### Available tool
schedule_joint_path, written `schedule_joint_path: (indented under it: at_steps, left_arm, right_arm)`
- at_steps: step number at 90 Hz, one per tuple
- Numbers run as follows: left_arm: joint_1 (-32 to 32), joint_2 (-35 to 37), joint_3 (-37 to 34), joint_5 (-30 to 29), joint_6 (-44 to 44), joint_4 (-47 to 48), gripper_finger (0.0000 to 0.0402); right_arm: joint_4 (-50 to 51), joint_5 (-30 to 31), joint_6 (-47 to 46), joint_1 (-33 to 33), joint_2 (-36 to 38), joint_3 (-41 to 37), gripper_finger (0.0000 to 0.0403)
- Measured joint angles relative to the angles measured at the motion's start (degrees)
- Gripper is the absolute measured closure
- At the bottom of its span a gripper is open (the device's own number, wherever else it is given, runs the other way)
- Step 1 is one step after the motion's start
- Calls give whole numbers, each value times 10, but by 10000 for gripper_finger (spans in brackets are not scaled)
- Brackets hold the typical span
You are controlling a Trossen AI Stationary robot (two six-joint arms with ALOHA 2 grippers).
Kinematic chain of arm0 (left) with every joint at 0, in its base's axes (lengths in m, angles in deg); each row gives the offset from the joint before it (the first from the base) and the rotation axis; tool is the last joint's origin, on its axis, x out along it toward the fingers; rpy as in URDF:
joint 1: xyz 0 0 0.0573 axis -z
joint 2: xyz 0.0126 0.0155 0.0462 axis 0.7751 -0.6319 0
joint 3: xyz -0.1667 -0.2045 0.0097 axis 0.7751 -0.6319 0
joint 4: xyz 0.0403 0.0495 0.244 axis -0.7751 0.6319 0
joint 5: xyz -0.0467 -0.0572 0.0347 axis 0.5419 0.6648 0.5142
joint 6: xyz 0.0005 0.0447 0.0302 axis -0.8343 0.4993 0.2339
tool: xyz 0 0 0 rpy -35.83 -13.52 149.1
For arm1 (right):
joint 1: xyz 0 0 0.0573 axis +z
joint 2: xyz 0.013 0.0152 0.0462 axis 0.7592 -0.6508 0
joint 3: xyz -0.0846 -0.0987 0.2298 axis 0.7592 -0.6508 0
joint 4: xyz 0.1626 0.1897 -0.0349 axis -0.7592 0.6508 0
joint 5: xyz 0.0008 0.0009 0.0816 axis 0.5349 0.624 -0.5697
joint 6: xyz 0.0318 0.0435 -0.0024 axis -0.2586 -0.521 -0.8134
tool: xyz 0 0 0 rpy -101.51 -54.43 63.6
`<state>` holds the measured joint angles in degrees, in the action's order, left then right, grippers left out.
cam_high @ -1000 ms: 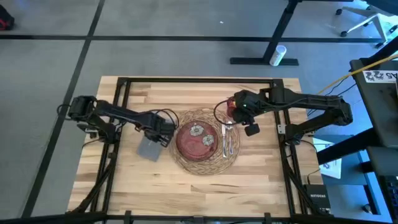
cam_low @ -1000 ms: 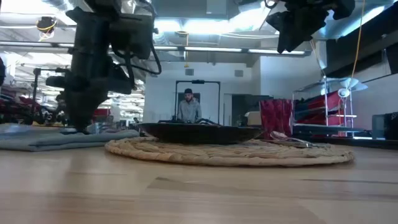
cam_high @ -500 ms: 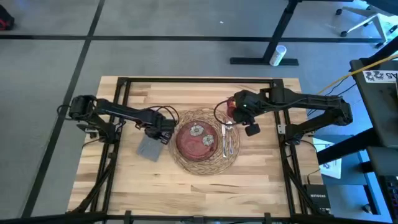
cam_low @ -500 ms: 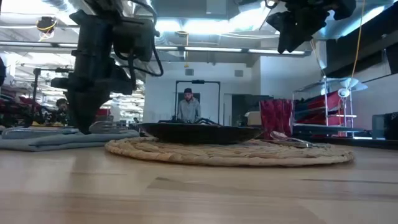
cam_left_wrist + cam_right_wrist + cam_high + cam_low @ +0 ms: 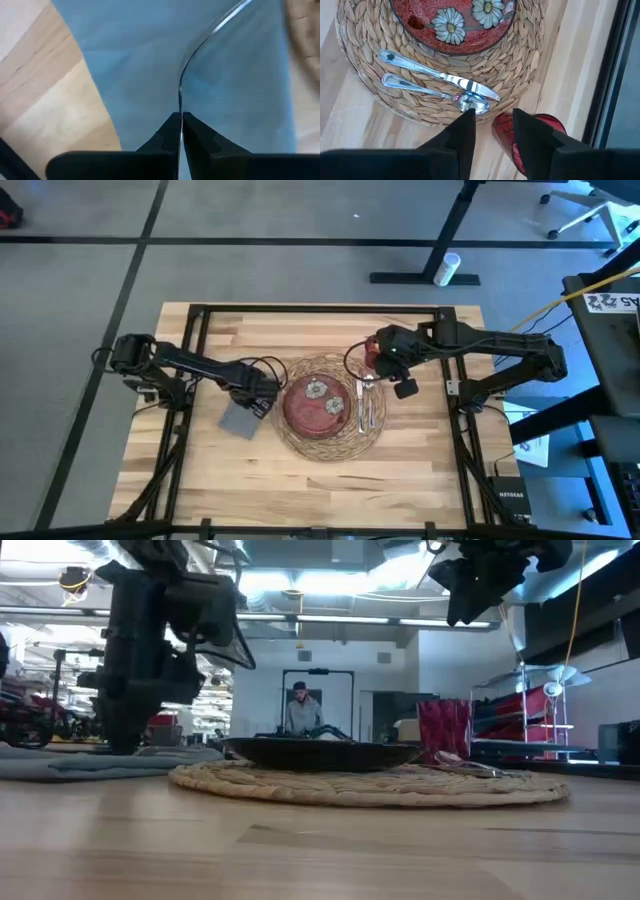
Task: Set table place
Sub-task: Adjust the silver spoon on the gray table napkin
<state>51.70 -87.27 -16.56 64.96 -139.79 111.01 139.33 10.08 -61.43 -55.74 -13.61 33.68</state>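
Sliding back toward its own side, the left claw stays clamped on a fork over the gray napkin on the desk, while the right claw hovers apart by the red cup.

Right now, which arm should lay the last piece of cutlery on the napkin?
Left. Its hand is shut on that thin silver piece directly over the napkin; the right hand waits open by the cup.

Open-plan lab: ceiling lights, red racks.
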Motion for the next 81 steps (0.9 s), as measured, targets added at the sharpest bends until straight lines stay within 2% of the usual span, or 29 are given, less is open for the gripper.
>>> schedule_joint_path:
  at_steps: [62, 81]
  left_arm:
    - [0, 0, -14, -7, 61, -17, 400]
    - [0, -1, -15, -11, 30, -16, 357]
  right_arm:
    - [-1, 0, -1, 0, 0, 0, 288]
    - [-1, 0, -1, 0, 0, 0, 288]
